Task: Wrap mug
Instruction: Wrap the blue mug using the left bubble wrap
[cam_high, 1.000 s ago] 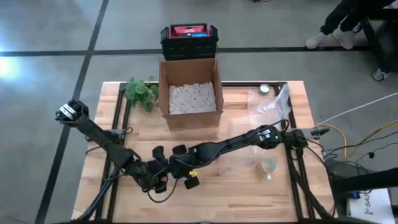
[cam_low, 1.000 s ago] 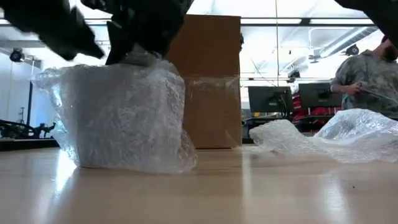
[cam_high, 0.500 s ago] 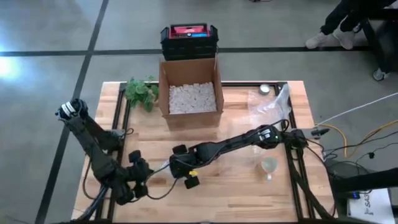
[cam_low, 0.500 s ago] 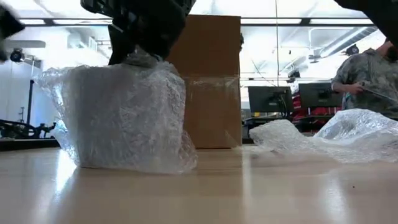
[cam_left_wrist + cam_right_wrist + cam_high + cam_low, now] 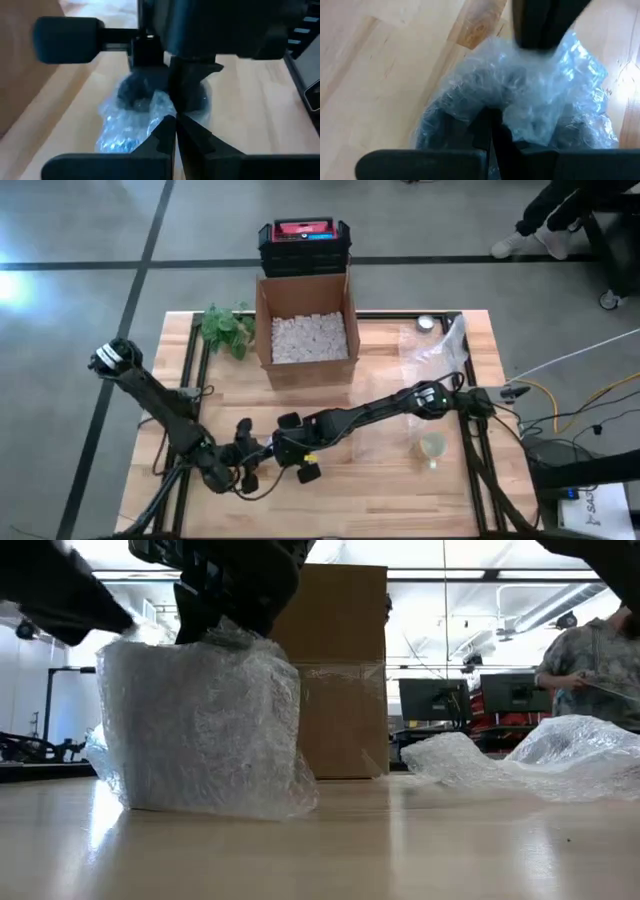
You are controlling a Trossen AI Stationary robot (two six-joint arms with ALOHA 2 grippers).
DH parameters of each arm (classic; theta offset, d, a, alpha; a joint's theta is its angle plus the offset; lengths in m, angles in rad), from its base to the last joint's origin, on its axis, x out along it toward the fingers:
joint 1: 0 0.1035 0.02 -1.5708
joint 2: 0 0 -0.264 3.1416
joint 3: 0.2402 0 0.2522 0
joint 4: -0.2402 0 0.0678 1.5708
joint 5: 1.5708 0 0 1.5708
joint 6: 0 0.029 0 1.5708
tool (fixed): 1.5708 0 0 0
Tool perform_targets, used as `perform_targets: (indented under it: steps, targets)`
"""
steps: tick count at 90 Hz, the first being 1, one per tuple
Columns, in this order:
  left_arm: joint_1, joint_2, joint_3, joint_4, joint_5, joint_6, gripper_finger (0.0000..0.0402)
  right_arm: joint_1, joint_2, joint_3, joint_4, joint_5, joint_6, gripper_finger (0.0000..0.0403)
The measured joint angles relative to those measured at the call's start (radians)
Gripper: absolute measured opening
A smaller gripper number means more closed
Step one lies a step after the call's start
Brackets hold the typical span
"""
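The mug point(image 5: 442, 117) shows as a dark shape through the clear bubble wrap point(image 5: 200, 730) bundled around it. The bundle stands on its base on the wooden table point(image 5: 390, 490), left of centre toward the near edge. My right gripper point(image 5: 490, 122) is above the bundle, shut on the wrap at its top. My left gripper point(image 5: 175, 122) is at the bundle's upper left corner point(image 5: 135, 635), shut on the wrap there. In the high view both grippers point(image 5: 265, 455) cover the bundle. My left gripper pinches the wrap's gathered upper edge point(image 5: 152, 120) at its fingertips, coming slanting down from the table's left. The wrap's left side is drawn in against the bundle, which stays standing on the table. My right gripper pinches gathered wrap at the bundle's top point(image 5: 512, 107) between its two fingers, from above and pointing down. How many layers it has, I cannot tell. The bundle stands upright on the table under it.
An open cardboard box point(image 5: 305, 330) of white packing fill stands at the far middle, a black crate point(image 5: 303, 242) behind it and a green plant point(image 5: 225, 328) to its left. Loose bubble wrap point(image 5: 435, 345) and a small glass point(image 5: 432, 446) lie on the right. A person point(image 5: 595, 655) stands beyond the table.
My left gripper drew back toward the table's left edge, then came back to the bundle's upper left. The wrap's left side, which bulged outward, now lies pulled in against the bundle. My right gripper stayed on the top.
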Motion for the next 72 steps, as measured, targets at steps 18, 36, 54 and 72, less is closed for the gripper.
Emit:
perform_targets:
  steps: [18,36,54,72]
  targets:
    - [0.064,0.045,-0.021,0.059,0.055,-0.002,0.0,0.0,-0.019,-0.003,-0.025,0.009,-0.01,0.0]
    - [0.065,0.044,-0.023,0.061,0.057,-0.001,0.0,-0.004,-0.097,0.019,-0.088,0.015,-0.029,0.0]
    - [0.065,0.042,-0.023,0.063,0.062,0.009,0.0,-0.012,-0.075,0.013,-0.019,0.014,-0.002,0.0]
    - [0.066,0.044,-0.003,0.05,0.073,0.051,0.0,-0.016,-0.004,-0.004,0.015,0.011,0.004,0.0]
